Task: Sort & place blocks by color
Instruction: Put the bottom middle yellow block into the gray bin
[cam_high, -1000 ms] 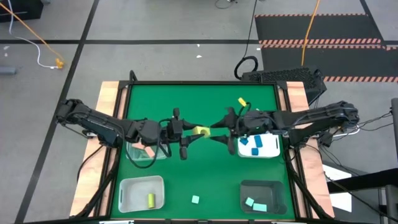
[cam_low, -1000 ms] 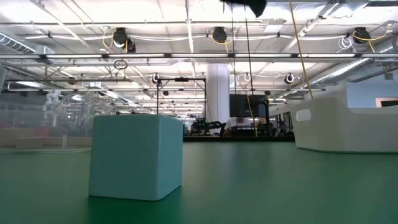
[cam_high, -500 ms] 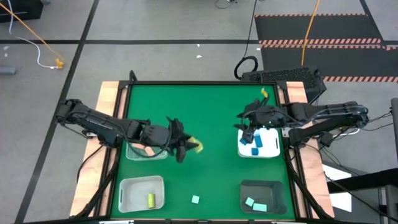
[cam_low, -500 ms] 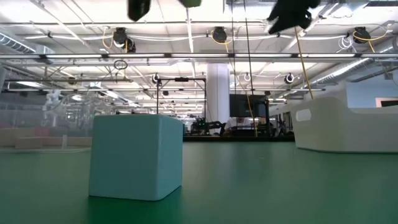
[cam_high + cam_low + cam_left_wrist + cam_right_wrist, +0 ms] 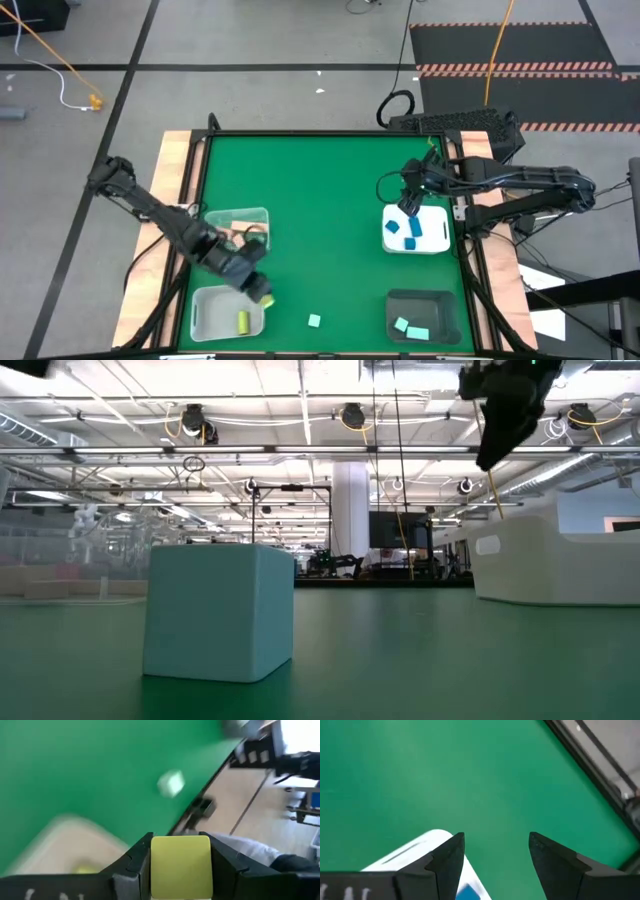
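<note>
Left pincer (image 5: 258, 290) hangs over the upper right corner of the white tray (image 5: 205, 310) at the lower left of the high frame, clamped on a yellow-green block (image 5: 180, 866). From above that block is only a small bright spot at the fingertips; the left wrist view shows it plainly as a flat square face held between the two dark fingers, with the tray blurred below and a pale teal cube (image 5: 171, 783) lying on the green surface (image 5: 330, 190) farther off. The high view shows a second yellow-green block (image 5: 242, 321) lying inside the white tray, the clear tray (image 5: 262, 215) just above it with a tan block (image 5: 243, 226) inside, and a dark tray (image 5: 440, 303) at lower right holding light teal blocks (image 5: 409, 328). Right pincer (image 5: 405, 209) hovers at the upper left edge of the small white tray (image 5: 438, 245) on the right, which holds blue blocks (image 5: 408, 229); its wrist view shows the fingers spread apart with nothing between them. At table height, the teal cube (image 5: 219, 612) fills the left foreground and the right pincer shows dark at the upper right.
</note>
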